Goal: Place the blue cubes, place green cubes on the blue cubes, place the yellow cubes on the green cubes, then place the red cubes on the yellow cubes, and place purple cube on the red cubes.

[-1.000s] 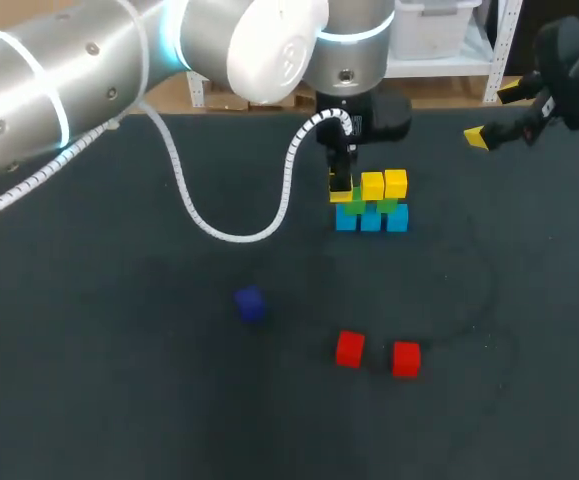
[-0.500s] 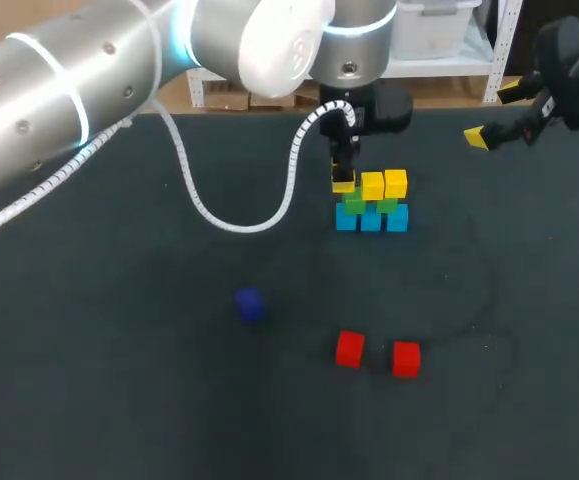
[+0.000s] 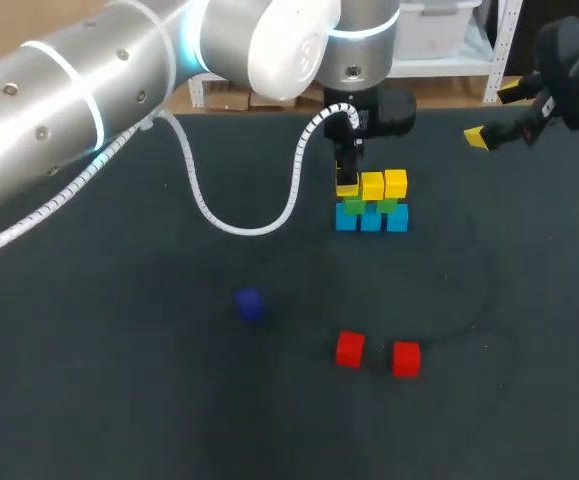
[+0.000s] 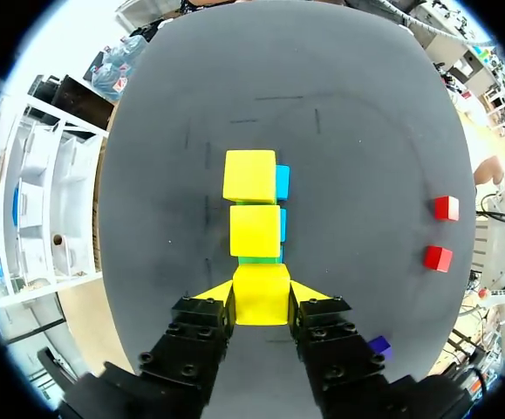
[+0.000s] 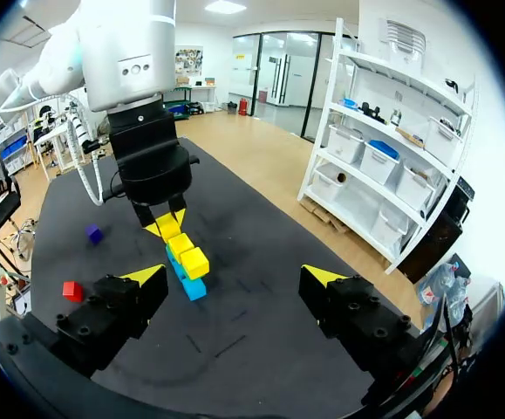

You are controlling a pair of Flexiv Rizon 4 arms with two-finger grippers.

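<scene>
Three blue cubes (image 3: 371,221) form a row at the back of the table, with green cubes (image 3: 384,206) on them and two yellow cubes (image 3: 384,184) on top. My left gripper (image 3: 347,186) is shut on a third yellow cube (image 4: 261,294), in line with the other two at the stack's left end, over a green cube (image 4: 259,259). Two red cubes (image 3: 349,348) (image 3: 406,358) and the purple cube (image 3: 249,303) lie nearer the front. My right gripper (image 5: 235,278) hangs open and empty, high at the back right, away from the stack (image 5: 187,255).
The left arm's white coiled cable (image 3: 259,215) hangs over the dark table (image 3: 119,380) to the left of the stack. The red cubes (image 4: 441,233) and the purple cube (image 4: 377,346) lie well apart from the stack.
My left gripper has shifted slightly right with the yellow cube, bringing it closer to the other two yellow cubes. The right arm has not moved.
</scene>
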